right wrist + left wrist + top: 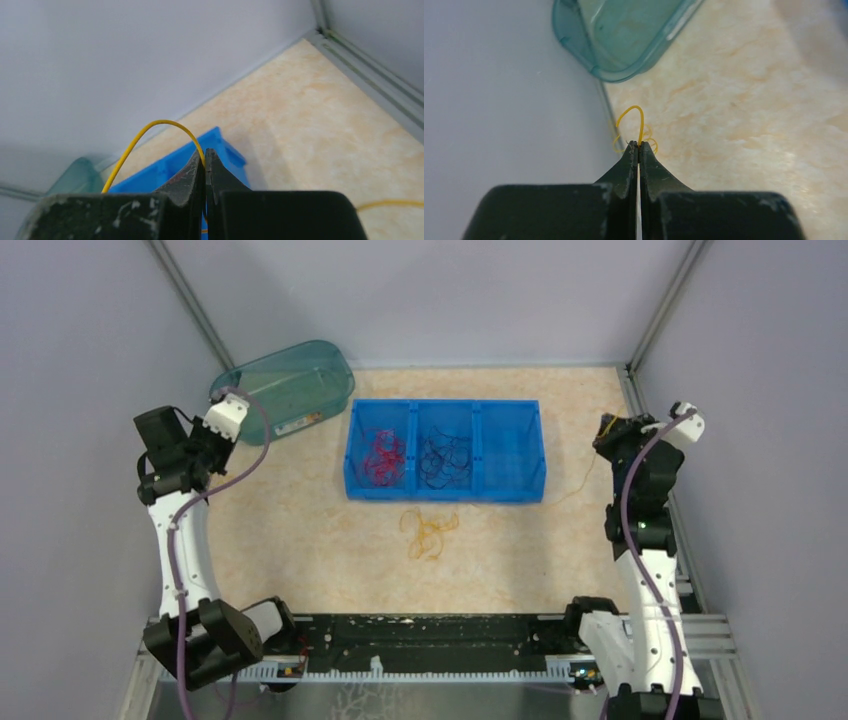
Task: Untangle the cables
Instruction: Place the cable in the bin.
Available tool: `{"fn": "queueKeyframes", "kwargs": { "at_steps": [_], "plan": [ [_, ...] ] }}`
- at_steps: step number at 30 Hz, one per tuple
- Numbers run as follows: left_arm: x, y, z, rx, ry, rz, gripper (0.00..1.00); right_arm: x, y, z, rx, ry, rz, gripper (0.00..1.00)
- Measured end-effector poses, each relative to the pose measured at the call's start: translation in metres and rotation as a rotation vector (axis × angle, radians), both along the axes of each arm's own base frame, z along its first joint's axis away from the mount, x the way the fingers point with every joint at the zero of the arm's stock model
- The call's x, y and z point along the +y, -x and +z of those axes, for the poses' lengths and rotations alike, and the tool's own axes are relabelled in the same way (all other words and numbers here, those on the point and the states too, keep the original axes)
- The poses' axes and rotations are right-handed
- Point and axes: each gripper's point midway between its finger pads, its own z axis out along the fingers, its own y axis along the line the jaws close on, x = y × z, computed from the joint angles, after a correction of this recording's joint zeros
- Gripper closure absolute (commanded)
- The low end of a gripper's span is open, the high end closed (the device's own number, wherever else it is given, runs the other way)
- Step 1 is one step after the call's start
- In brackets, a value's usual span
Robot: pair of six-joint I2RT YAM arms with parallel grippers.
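The left tool [638, 146] is clenched, its tips pinched on a short yellow curl [632, 110] that loops up just past them. It hangs near the left wall, beside the teal tub [624, 45]. The right tool [205, 154] is likewise shut tight on a yellow cable [150, 125], which arches out of its tips and, in the top view, trails thinly down beside the blue bin [445, 490]. The arms stand well apart, likely to draw a yellow length free; whether both hold one strand I cannot tell. A yellow tangle [430, 530] lies on the table [300, 530] just in front of the bin. Red cables [383, 457] lie in its left compartment and dark cables [445, 458] in the middle, so yellow seems the last colour to sort
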Motion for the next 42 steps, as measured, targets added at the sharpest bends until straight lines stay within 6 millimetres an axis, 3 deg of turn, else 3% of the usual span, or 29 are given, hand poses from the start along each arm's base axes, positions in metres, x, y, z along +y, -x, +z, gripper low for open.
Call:
{"fn": "queueKeyframes", "kwargs": {
  "at_steps": [4, 9, 17, 21, 25, 29, 30, 34, 39, 42],
  "plan": [
    [-0.036, 0.012, 0.009, -0.026, 0.055, -0.161, 1.00, 0.034, -0.014, 0.040, -0.108, -0.066, 0.185, 1.00],
    [-0.075, 0.035, 0.017, -0.056, 0.081, -0.343, 1.00, 0.072, -0.018, 0.121, -0.279, -0.146, 0.398, 1.00],
    [-0.116, 0.065, -0.013, 0.037, 0.214, -0.517, 1.00, 0.106, 0.019, 0.264, -0.627, -0.219, 0.640, 1.00],
    [-0.135, 0.074, -0.012, 0.037, 0.276, -0.595, 1.00, 0.119, 0.031, 0.305, -0.731, -0.265, 0.731, 1.00],
    [-0.165, 0.080, -0.016, 0.057, 0.338, -0.684, 0.96, 0.140, 0.032, 0.328, -0.767, -0.299, 0.817, 1.00],
    [-0.212, 0.092, -0.032, 0.134, 0.370, -0.808, 0.76, 0.158, 0.032, 0.343, -0.793, -0.346, 0.890, 1.00],
    [-0.222, 0.096, -0.035, 0.151, 0.377, -0.829, 0.66, 0.163, 0.032, 0.346, -0.795, -0.351, 0.906, 1.00],
    [-0.250, 0.108, -0.043, 0.204, 0.407, -0.889, 0.03, 0.205, 0.045, 0.358, -0.795, -0.380, 1.030, 1.00],
    [-0.260, 0.116, -0.042, 0.231, 0.421, -0.920, 0.01, 0.233, 0.062, 0.362, -0.801, -0.396, 1.114, 1.00],
    [-0.263, 0.115, -0.024, 0.218, 0.419, -0.940, 0.01, 0.247, 0.070, 0.361, -0.805, -0.376, 1.138, 1.00]
  ]
}}
